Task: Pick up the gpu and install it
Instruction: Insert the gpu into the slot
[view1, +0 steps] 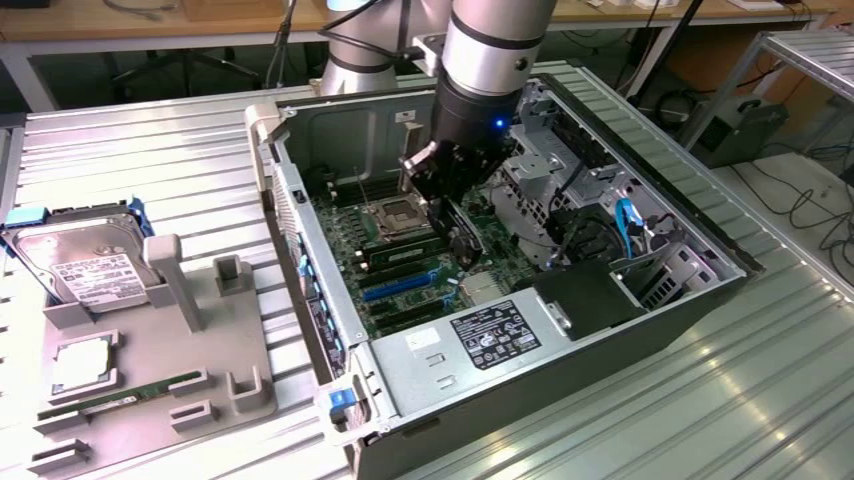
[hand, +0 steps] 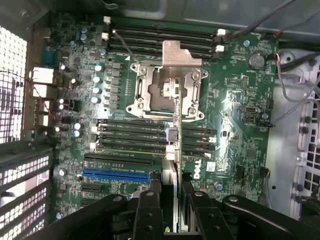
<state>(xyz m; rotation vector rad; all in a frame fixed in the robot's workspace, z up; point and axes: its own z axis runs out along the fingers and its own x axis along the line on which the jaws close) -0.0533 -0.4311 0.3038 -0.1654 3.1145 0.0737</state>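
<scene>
Inside the open computer case (view1: 400, 110), in the exterior view, the gripper (view1: 451, 205) hangs low over the motherboard (view1: 414, 270), its dark fingers closed on the gpu (view1: 461, 232). The card is held on edge, thin and black, running down from the fingers toward the board, just above the blue slot (view1: 400, 285) and near the CPU socket (view1: 400, 215). The power supply (view1: 487, 335) with its white label sits at the case's near end. On the exterior view's left, well apart from the case, a grey holder tray (view1: 174, 370) carries a hard drive (view1: 87, 265), a square processor (view1: 83, 365) and a green RAM stick (view1: 127, 392).

From the wrist view, the gripper (hand: 170, 200) clamps the gpu (hand: 170, 172) between two black fingers (hand: 147, 210), so the card shows edge-on as a narrow pale strip. It points across the motherboard (hand: 240, 130) toward the silver CPU socket (hand: 167, 87), crossing the black memory slots (hand: 127, 135). The blue slot (hand: 120, 175) lies just beside the card's edge; whether the card touches the board cannot be told.
</scene>
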